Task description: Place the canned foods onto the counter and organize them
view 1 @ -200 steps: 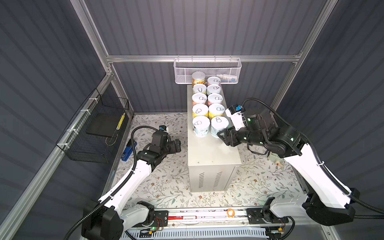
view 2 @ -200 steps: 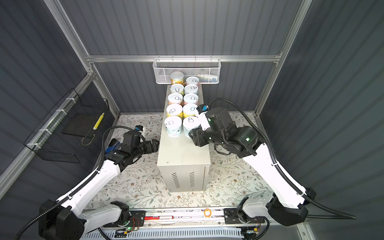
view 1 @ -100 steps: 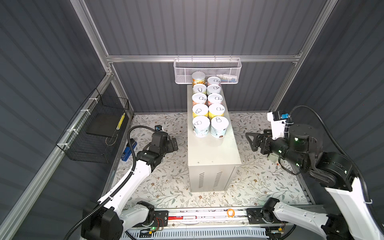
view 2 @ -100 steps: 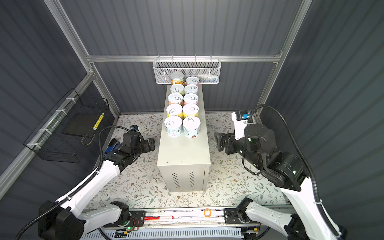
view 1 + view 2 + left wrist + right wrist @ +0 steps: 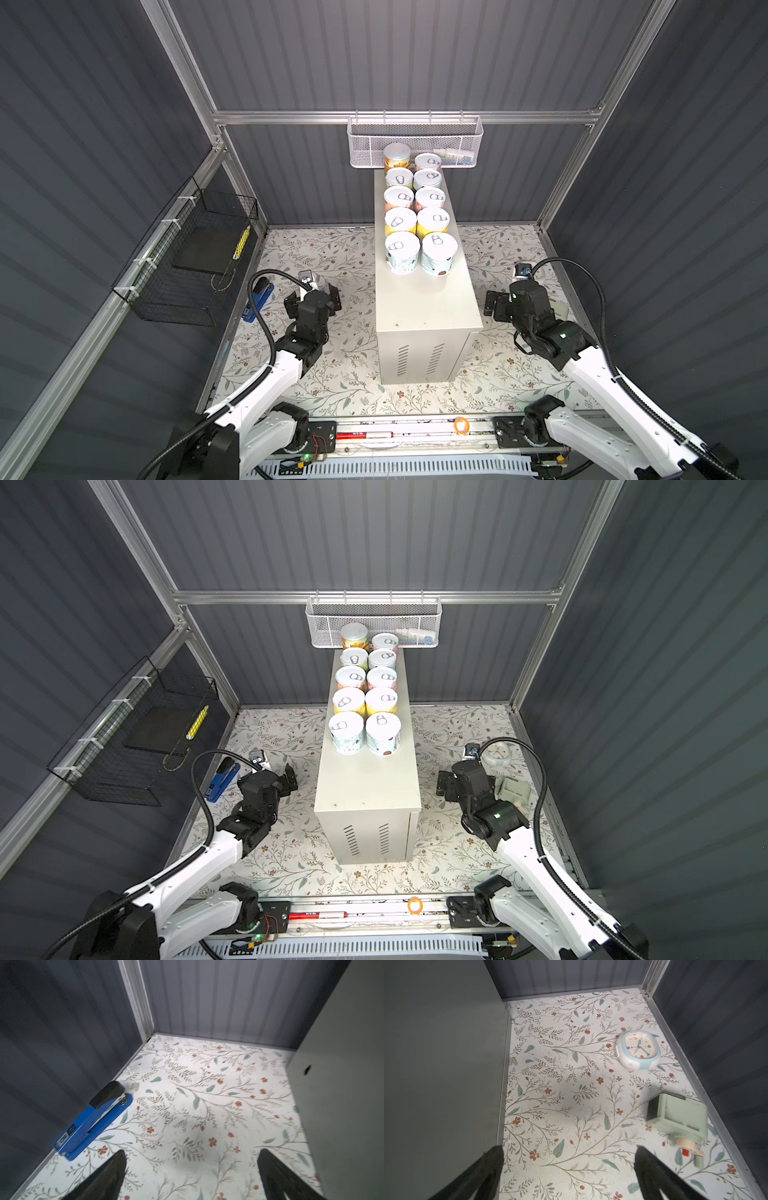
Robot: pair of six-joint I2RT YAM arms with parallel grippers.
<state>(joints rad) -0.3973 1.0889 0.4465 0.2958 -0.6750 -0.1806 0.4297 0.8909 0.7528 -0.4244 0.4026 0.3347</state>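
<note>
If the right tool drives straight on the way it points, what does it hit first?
Most likely the floral floor: the right tool, open, angles down at it. The counter sits off one side of that line and the clock off the other, though depth is unclear.

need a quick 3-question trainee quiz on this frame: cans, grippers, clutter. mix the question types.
1. How many cans stand on the counter?
2. Which item lies on the same side of the counter as the left gripper? A) blue stapler B) red mug C) spoon
3. True or false: the right gripper is shut on a can.
Key: 1) ten; 2) A; 3) false, it is open and empty.
</note>
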